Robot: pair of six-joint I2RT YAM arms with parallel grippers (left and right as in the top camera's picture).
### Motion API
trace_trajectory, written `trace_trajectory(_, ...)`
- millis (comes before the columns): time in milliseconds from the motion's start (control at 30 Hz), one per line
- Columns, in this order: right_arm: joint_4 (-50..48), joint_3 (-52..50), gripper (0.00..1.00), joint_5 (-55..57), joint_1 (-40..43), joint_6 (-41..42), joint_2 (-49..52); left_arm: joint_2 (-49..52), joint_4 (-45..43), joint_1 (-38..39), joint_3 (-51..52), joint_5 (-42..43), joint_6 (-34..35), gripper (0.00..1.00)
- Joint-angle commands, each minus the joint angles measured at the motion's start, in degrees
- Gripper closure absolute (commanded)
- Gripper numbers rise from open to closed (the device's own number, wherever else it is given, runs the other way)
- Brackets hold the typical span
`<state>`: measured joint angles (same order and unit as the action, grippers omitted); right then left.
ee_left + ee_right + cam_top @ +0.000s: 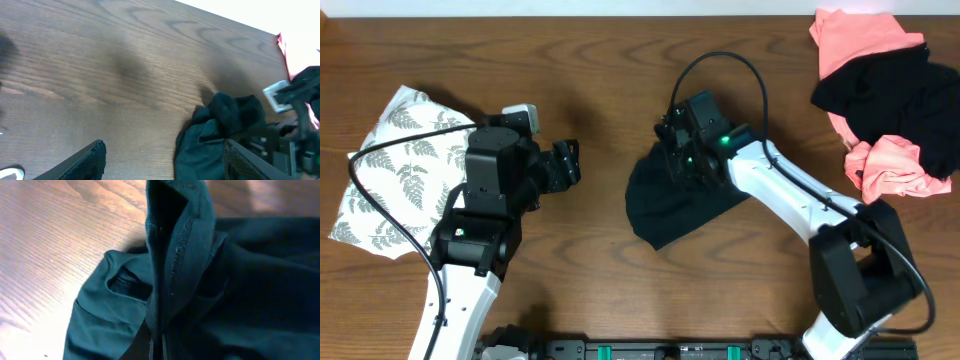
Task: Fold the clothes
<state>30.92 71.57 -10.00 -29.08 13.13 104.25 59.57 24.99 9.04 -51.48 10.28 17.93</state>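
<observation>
Dark-brown wooden table with side-to-side grain, filling nearly the whole overhead view. Beyond its far edge, a thin pale strip along the top. At the near edge, a black rail with small green tabs.

From the left wrist, the same tabletop, slanted across the picture, marked by looping grain and soft dark shadow patches; above its far edge, a bright white background.

From the right wrist, bare wood at left, pale with glare.

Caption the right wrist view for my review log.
Right end effector pinches a raised fold of the dark green garment over the wooden table.
</observation>
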Motion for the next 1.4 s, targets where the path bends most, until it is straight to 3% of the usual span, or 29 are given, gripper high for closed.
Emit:
trace_trajectory(0,0.79,1.36,0.99,2.19,2.29,-3.39,-7.72,-0.09,0.22,-0.20,0.11,-0.44,-1.01,0.25)
trace_trajectory(167,3.54,1.40,0.99,2.08,4.39,-5.09,-15.85,-0.09,0.15,-0.20,0.11,-0.44,-0.98,0.25)
trace_trajectory(333,4.90,1.40,0.99,-1.75,2.40,-4.98,-17.86,-0.09,0.02,-0.20,0.11,-0.46,-1.01,0.25)
trace_trajectory(900,4.59,1.38,0.99,-6.38,-9.35,-2.69,-3.28,-0.09,0.04,-0.20,0.11,-0.46,-1.01,0.25)
trace_trajectory(933,4.33,1.40,0.87,-6.23,-9.99,-3.02,-3.21,-0.09,0.04,-0.20,0.11,-0.46,-1.01,0.25)
trace_trajectory(967,4.15,1.40,0.59,-5.57,-10.38,-3.15,-3.21,-0.09,0.02,-0.20,0.11,-0.46,-1.01,0.25)
trace_trajectory(1000,4.15,1.49,0.44,-4.50,-10.54,-3.10,-3.43,-0.09,0.04,-0.20,0.11,-0.46,-1.01,0.25)
trace_trajectory(1033,4.15,1.62,0.29,-2.73,-10.58,-2.93,-3.93,-0.09,0.04,-0.20,0.11,-0.46,-1.01,0.25)
trace_trajectory(1067,4.20,1.75,0.22,-1.29,-10.27,-2.64,-4.48,-0.09,0.04,-0.20,0.11,-0.46,-1.03,0.25)
trace_trajectory(1167,4.68,2.01,0.16,1.25,-7.96,-1.77,-7.17,-0.09,0.04,-0.20,0.11,-0.46,-1.44,0.25)
trace_trajectory(1233,5.70,2.01,0.17,1.20,-5.18,-1.33,-9.66,-0.09,0.04,-0.20,0.11,-0.44,-1.44,0.25)
trace_trajectory(1300,7.56,2.01,0.25,1.18,-2.03,-1.38,-11.78,-0.07,0.04,-0.11,0.13,-0.37,-1.40,0.25)
trace_trajectory(1367,9.97,2.01,0.41,0.94,0.90,-1.42,-12.70,0.39,0.07,0.55,0.13,-0.39,-1.44,0.25)
